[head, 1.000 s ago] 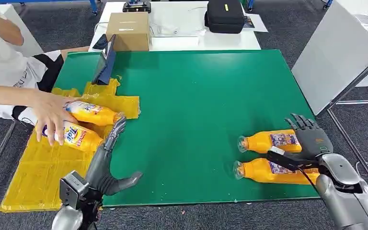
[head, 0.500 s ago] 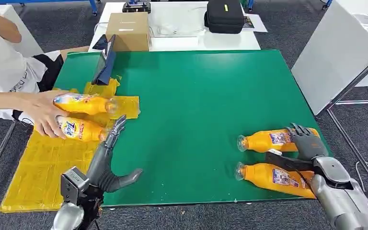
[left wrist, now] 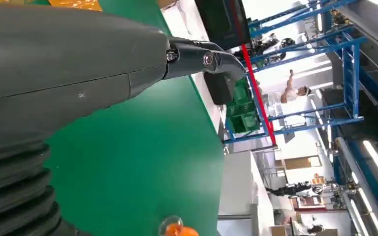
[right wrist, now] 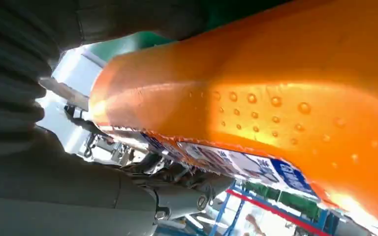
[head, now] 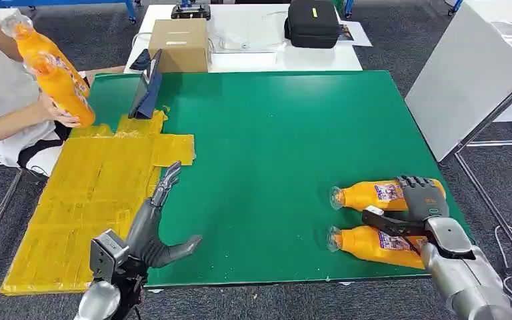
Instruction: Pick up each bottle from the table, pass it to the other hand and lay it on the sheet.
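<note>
Bottles: two lie side by side on the green tabletop [head: 280,133] at the right robot hand [head: 419,205]. Its fingers curl over the far bottle [head: 373,195] while its wrist-camera mount crosses the near bottle [head: 373,244]; whether it grips either, I cannot tell. The left robot hand [head: 157,223] is spread open, empty, beside the yellow sheet [head: 87,207]. Beyond it, a person's hand [head: 57,113] holds two more bottles [head: 57,80] aloft.

Two orange plastic bottles with printed labels lie on their sides at four o'clock, caps toward nine: the farther bottle [head: 372,195], the nearer bottle [head: 367,243] [right wrist: 275,113]. A crinkled yellow sheet [head: 87,207] lies flat at eight o'clock.
</note>
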Robot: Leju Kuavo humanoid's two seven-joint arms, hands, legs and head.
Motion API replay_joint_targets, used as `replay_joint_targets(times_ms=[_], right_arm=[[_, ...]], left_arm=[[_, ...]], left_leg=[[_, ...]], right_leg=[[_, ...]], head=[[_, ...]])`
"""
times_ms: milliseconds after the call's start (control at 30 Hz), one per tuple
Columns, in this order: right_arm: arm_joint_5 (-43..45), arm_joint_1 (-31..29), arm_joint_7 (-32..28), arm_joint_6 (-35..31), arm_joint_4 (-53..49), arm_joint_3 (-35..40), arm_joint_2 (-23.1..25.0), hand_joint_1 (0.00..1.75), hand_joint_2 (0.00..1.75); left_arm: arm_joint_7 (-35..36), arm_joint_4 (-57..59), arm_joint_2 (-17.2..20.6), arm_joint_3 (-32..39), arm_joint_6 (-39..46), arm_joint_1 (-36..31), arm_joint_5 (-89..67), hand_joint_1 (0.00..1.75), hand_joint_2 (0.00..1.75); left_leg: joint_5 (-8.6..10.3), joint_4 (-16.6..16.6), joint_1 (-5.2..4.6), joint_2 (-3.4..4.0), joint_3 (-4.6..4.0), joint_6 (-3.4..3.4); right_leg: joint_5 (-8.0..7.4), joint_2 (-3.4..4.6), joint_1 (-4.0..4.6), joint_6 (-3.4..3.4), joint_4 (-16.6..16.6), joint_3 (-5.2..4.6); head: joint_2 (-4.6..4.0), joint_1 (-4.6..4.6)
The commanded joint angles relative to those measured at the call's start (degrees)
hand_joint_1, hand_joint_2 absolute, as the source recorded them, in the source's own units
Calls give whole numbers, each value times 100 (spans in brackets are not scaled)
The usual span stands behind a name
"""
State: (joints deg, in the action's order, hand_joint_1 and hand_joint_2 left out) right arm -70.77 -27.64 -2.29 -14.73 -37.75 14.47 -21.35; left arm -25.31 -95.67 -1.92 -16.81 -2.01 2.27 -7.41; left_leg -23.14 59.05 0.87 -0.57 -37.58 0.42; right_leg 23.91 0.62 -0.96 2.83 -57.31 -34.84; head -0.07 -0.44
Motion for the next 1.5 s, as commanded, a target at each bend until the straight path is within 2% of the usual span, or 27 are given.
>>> replay_joint_targets(times_ms=[33, 100, 167, 267, 433, 467, 500, 533, 600, 667, 733, 767, 833, 900, 967, 1000, 1033, 1067, 1133, 1200, 1300, 1333, 1367, 1433, 1500], right_arm=[[-45, -27, 17, -15, 600, 233, 235, 171, 175], [-80, -32, 34, -38, 590, 248, 232, 166, 175], [-179, -30, 106, -175, 539, 280, 242, 175, 175], [-809, -22, 558, -783, 302, 555, 313, 175, 175], [-1539, 208, 991, -1840, -452, -2, 716, 175, 175], [-1808, 362, 1083, -2390, -917, -231, 873, 175, 175], [-1923, 492, 1110, -2527, -1342, -342, 980, 175, 175], [-1923, 617, 1123, -2527, -1723, -394, 1076, 175, 175], [-1923, 621, 1135, -2520, -1766, -374, 1087, 175, 175], [-1923, 922, 1356, -2527, -2903, -305, 1069, 175, 175], [-1923, 1154, 1202, -2527, -3847, -567, 1369, 175, 175], [-1633, 1371, 713, -2527, -4754, -951, 1763, 175, 175], [-1335, 1494, 176, -2527, -5330, -1341, 2182, 175, 175], [-1335, 1494, 176, -2527, -5330, -1341, 2182, 175, 175], [-953, 1609, -627, -2527, -5821, -1839, 2707, 175, 175], [-280, 1610, -1787, -2527, -5747, -2470, 3333, 175, 175], [202, 1615, -2208, -2527, -5508, -2592, 3528, 175, 175], [947, 1685, -2235, -2527, -5229, -2229, 3426, 175, 175], [2072, 1796, -1712, -2428, -5099, -1148, 2872, 175, 175], [2120, 1796, -1571, -2527, -5083, -970, 2789, 175, 175], [2120, 1796, -1571, -2527, -5083, -970, 2789, 175, 175], [3011, 1788, -1609, -2128, -5084, -699, 2676, 175, 175], [4367, 1817, -1693, -1034, -5140, -433, 2582, 175, 175], [4567, 1734, -1661, -665, -4880, -33, 2681, 175, 175], [4597, 1634, -1632, -620, -4649, 255, 2698, 175, 175]], left_arm=[[29, 376, 0, -62, 0, -122, 17, 0, 175], [31, 370, -2, -54, 2, -120, 22, 0, 175], [33, 359, -7, -38, 5, -112, 28, 0, 175], [35, 315, -30, -8, 3, -89, 31, 0, 175], [78, 249, -54, -59, 14, -74, -21, 0, 175], [96, 242, -61, -94, 38, -87, -60, 0, 175], [102, 231, -67, -122, 57, -101, -83, 0, 175], [105, 220, -69, -147, 74, -117, -101, 0, 175], [107, 215, -72, -152, 79, -123, -106, 0, 175], [111, 189, -49, -212, 101, -161, -124, 0, 175], [119, 169, -25, -262, 126, -204, -136, 0, 175], [123, 147, 3, -298, 147, -230, -102, 0, 175], [101, 109, -4, -305, 168, -237, -17, 0, 175], [101, 109, -4, -305, 168, -237, -17, 0, 175], [92, 54, 7, -352, 152, -235, 78, 0, 175], [93, 46, 28, -402, 168, -250, 91, 0, 175], [96, 48, 37, -419, 182, -255, 99, 0, 175], [99, 46, 42, -428, 202, -259, 106, 0, 175], [94, 23, 48, -428, 230, -251, 116, 0, 175], [94, 10, 53, -429, 231, -247, 116, 0, 175], [94, 10, 53, -429, 231, -247, 116, 0, 175], [91, 5, 60, -432, 237, -254, 119, 0, 175], [66, 8, 75, -470, 251, -294, 111, 0, 175], [61, -7, 75, -521, 260, -371, 100, 0, 175], [57, -19, 83, -573, 282, -419, 77, 0, 175]], left_leg=[[-4, -12, 4, 0, 28, 1], [-7, -19, 4, 0, 46, 3], [-6, -13, 3, 1, 34, 2], [-8, -20, 3, 5, 50, 3], [-10, -13, 3, 22, 37, 1], [-11, -16, 3, 23, 43, 1], [-8, -8, 2, 18, 24, 0], [-11, -11, 1, 27, 32, -1], [-12, -7, 1, 25, 25, -1], [-11, -6, 1, 15, 20, 0], [-11, -3, 1, 9, 15, 1], [-14, 0, 1, 10, 18, 1], [-12, 2, -1, 17, -6, -2], [-12, 0, -1, 19, -5, -2], [-9, -2, 1, 1, -3, -3], [-13, -3, 2, 4, 7, -4], [-4, -2, -2, -16, -8, -1], [-9, -5, 5, -15, 9, -2], [-9, -14, 14, -11, 18, 0], [-12, -12, 17, 14, 19, -1], [-6, -6, 12, -4, 1, 1], [-11, -7, 13, -1, 14, 3], [-9, -7, 8, 10, 4, 0], [-11, -8, 9, 17, 10, -2], [-7, -6, 10, 8, 0, -3]], right_leg=[[3, -8, 7, -10, 17, 31], [7, -12, 9, -15, 24, 51], [5, -8, 6, -11, 18, 38], [6, -8, 8, -16, 25, 53], [3, 12, 7, -15, 15, 34], [5, 11, 8, -18, 17, 40], [3, 10, 5, -12, 7, 20], [5, 16, 5, -17, 8, 25], [6, 15, 6, -15, 4, 17], [9, 5, 6, -13, 1, 17], [11, -1, 5, -11, -1, 12], [15, -2, 5, -15, -4, 14], [12, 3, 2, -14, -11, -8], [12, 3, 2, -15, -12, -9], [14, -16, 4, -14, -7, -4], [20, -17, 6, -19, -8, 4], [17, -32, 1, -12, -10, -7], [20, -33, 8, -17, -2, 12], [19, -24, 10, -12, 10, 21], [12, -7, 12, -15, 10, 16], [12, -22, 6, -11, 2, 3], [15, -21, 8, -14, 6, 16], [11, -9, 1, -13, 1, 0], [10, -6, 4, -17, 1, 4], [8, -13, 5, -15, -1, -3]], head=[[0, 0], [0, -2], [0, -2], [0, 0], [0, -2], [0, -2], [0, -2], [0, -2], [0, -2], [0, -4], [0, -4], [0, 0], [0, -2], [0, -2], [0, -2], [0, -7], [0, -2], [0, 0], [0, 0], [0, -2], [0, 2], [0, 0], [0, 0], [0, -2], [0, 0]])
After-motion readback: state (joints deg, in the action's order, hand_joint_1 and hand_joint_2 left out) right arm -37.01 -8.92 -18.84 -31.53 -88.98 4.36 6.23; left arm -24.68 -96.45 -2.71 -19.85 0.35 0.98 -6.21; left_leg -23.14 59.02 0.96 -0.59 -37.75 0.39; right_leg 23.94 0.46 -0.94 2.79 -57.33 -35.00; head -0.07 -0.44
